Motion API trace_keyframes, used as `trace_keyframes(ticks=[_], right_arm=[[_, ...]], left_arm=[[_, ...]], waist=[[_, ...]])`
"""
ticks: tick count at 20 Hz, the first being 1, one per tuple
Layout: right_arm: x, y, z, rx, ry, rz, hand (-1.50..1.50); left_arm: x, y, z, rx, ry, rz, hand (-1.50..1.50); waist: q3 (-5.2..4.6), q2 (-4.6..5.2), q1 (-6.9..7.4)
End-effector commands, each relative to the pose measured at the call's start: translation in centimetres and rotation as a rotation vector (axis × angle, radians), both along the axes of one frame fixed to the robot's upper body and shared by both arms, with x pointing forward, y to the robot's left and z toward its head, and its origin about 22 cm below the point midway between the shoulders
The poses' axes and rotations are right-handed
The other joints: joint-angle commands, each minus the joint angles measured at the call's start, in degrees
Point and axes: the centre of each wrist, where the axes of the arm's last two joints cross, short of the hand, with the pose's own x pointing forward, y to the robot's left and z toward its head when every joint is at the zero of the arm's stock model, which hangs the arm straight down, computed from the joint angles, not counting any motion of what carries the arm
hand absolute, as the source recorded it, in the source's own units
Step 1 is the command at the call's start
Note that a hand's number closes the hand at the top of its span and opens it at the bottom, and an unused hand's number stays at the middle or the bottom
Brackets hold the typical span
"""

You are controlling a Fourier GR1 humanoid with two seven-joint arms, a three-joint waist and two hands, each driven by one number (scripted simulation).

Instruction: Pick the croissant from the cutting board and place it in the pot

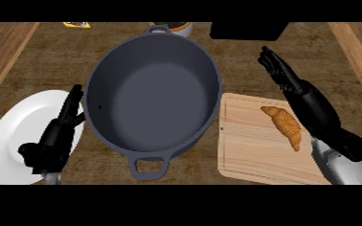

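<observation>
**Head view: croissant not yet lifted, pot waiting empty**

Head view, nearest first: at about five o'clock the right forearm comes up from the lower edge, and the right hand (297, 88) stretches toward two o'clock with its fingers straight and together, holding nothing; it lies along the right side of the cutting board (247, 158), just beside the croissant (286, 127) but, as far as can be told, not closed on it. At about seven o'clock the left hand (56, 134) rests with its fingers straight and pointing up, over the edge of a white plate (25, 124) and just beside the pot's left wall; it grips nothing either.

The croissant lies on the upper right part of the cutting board, at roughly four o'clock from the centre, slanting down toward the right forearm; the board sits on the worktop (56, 48) touching or just beside the pot's right rim.

The pot (152, 93) fills the middle, dark and oval, its near handle at six o'clock and its far handle at twelve; its inside shows nothing in it.

Beyond it, at twelve o'clock, a small bowl (173, 26) peeps out by the far handle; a black box (247, 31) stands at one o'clock; a small yellow packet (76, 24) lies at eleven.

By my reading the task is at its start: the grasp, the carry leftward over the rim and the release all remain.
</observation>
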Motion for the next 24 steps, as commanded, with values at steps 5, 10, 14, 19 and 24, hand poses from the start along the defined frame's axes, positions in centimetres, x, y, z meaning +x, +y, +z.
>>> trace_keyframes(ticks=[5,10,14,19,24], right_arm=[[-0.3,-1.6,-3.1,-0.218,0.119,-0.111,1.5],[-0.4,-5.8,-3.8,-0.322,-0.292,-0.632,-1.5],[-4.7,-3.6,-9.2,-0.393,-0.371,-0.612,-1.5],[-6.7,-3.8,-7.2,-0.554,-0.317,-0.624,-1.5],[-8.3,-5.5,-3.8,-0.852,-0.211,-0.697,-1.5]], left_arm=[[1.5,8.1,1.9,0.241,0.146,0.233,0.0],[0.3,7.9,-0.4,0.194,0.313,0.285,0.0],[1.6,6.8,0.5,0.186,0.366,0.278,0.0],[2.5,7.5,2.5,0.209,0.39,0.27,0.0],[2.5,5.9,0.5,0.207,0.368,0.29,0.0]], waist=[[1.18,-0.33,-1.62],[1.56,-0.46,-4.28],[1.24,-0.62,-2.55],[1.11,-0.72,-1.9],[0.84,-0.95,-3.3]])
